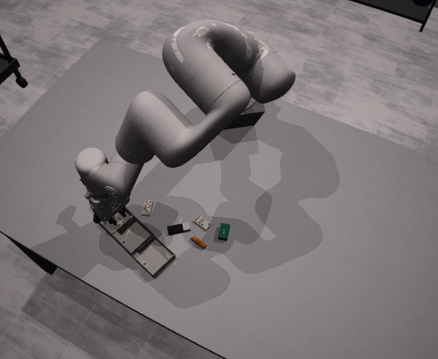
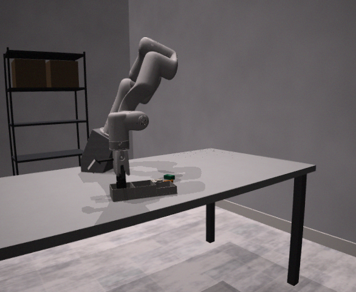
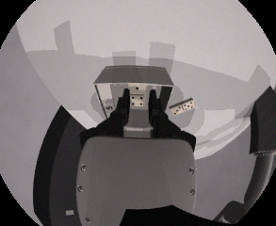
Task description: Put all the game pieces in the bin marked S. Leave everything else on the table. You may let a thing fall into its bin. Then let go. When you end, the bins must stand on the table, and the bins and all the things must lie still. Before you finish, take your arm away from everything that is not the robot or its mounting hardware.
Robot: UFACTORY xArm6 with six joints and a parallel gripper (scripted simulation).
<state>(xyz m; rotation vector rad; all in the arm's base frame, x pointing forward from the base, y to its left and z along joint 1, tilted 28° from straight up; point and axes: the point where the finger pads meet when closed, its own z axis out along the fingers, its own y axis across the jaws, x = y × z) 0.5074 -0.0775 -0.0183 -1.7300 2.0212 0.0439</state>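
My gripper [image 1: 117, 217] [image 2: 121, 184] [image 3: 139, 96] is slightly open, its fingertips down in bin S [image 2: 118, 194] [image 3: 135, 75], the end compartment of a three-part tray. A cream domino [image 1: 119, 221] [image 3: 137, 100] lies in bin S below and between the fingers, with small gaps beside it. Its exact tilt is unclear. A second domino [image 1: 146, 207] [image 3: 182, 107] lies on the table beside bin S. A third domino [image 1: 202, 222] lies farther right, between a black-and-white block and a green block.
The black-and-white block [image 1: 179, 228], an orange stick [image 1: 199, 241] and the green block [image 1: 223, 232] [image 2: 169, 176] are on the table [image 1: 327, 301]. The middle bin [image 1: 135, 234] and far bin [image 1: 155, 259] lie in a row beyond bin S; their labels are unreadable. Walls divide the three bins.
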